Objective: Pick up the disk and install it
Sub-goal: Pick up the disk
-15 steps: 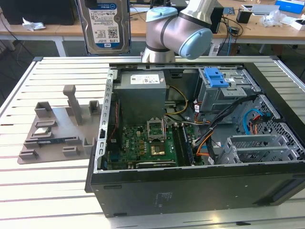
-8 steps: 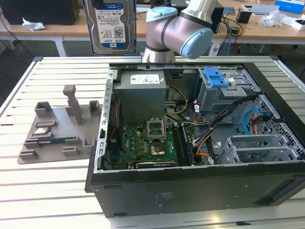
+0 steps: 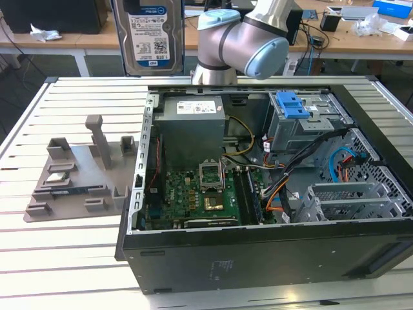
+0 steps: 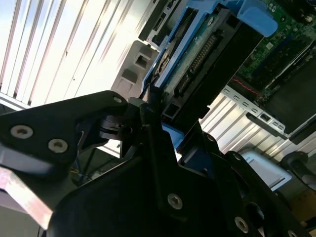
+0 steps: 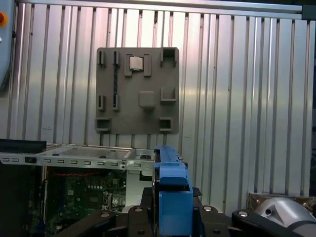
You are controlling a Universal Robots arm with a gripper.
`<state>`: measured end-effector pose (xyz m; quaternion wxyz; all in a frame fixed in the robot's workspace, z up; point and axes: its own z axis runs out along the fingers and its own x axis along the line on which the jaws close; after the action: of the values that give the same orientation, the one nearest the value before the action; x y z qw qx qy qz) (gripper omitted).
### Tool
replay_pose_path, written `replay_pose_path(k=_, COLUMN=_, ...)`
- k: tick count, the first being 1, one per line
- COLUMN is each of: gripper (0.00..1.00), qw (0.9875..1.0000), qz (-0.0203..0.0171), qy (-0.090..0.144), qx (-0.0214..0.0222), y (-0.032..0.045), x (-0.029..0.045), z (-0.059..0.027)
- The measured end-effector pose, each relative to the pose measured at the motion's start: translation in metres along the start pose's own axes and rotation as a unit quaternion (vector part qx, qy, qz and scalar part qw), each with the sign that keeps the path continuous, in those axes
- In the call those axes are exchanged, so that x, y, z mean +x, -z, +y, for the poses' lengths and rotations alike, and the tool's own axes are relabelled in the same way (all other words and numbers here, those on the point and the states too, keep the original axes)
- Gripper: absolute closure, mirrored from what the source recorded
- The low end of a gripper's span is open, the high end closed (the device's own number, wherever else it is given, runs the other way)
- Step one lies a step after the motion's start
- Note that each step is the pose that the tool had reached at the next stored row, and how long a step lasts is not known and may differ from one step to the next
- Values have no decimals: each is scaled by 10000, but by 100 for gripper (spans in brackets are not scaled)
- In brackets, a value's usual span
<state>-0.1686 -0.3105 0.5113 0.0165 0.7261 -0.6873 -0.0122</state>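
The disk [image 3: 153, 35] hangs upright high over the table's far edge, label facing the exterior camera, its top cut off by the picture's edge. It is above and beyond the open computer case [image 3: 258, 258], towards the exterior view's left of the robot arm [image 3: 242, 42]. In the second wrist view my black gripper [image 4: 154, 106] is shut on one end of the disk [image 4: 197, 59], whose connector edge and blue rail show. The first wrist view has the disk's blue rail [image 5: 173, 197] edge-on between the gripper's black parts [image 5: 173, 219].
Inside the case are a grey drive cage [image 3: 310, 126] with a blue latch [image 3: 292, 104], a power-supply box [image 3: 192, 132] and the motherboard [image 3: 193, 197]. A grey fixture plate [image 3: 77, 174] lies on the slatted table [image 3: 58, 258] at the exterior view's left.
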Motion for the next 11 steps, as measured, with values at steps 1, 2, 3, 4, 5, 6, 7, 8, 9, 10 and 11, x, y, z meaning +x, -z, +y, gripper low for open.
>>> replay_pose_path(k=1, gripper=63, qw=10000, qz=0, qy=0, qx=0, y=-1, x=21, z=1)
replay_pose_path(k=2, gripper=63, qw=10000, qz=0, qy=1, qx=0, y=-1, x=33, z=1)
replay_pose_path(k=3, gripper=63, qw=10000, qz=0, qy=0, qx=0, y=-1, x=41, z=2)
replay_pose_path(k=4, gripper=63, qw=10000, qz=0, qy=1, qx=0, y=-3, x=58, z=3)
replay_pose_path(k=5, gripper=63, qw=10000, qz=0, qy=1, qx=0, y=-3, x=67, z=3)
replay_pose_path(k=6, gripper=63, qw=10000, qz=0, qy=0, qx=0, y=-4, x=74, z=4)
replay_pose_path(k=7, gripper=63, qw=10000, qz=0, qy=1, qx=0, y=-5, x=87, z=4)
replay_pose_path(k=8, gripper=63, qw=10000, qz=0, qy=0, qx=0, y=-5, x=94, z=5)
replay_pose_path(k=9, gripper=63, qw=10000, qz=0, qy=0, qx=0, y=-5, x=102, z=5)
replay_pose_path(k=10, gripper=63, qw=10000, qz=0, qy=0, qx=0, y=-6, x=111, z=6)
replay_pose_path(k=11, gripper=63, qw=10000, qz=0, qy=0, qx=0, y=-7, x=118, z=6)
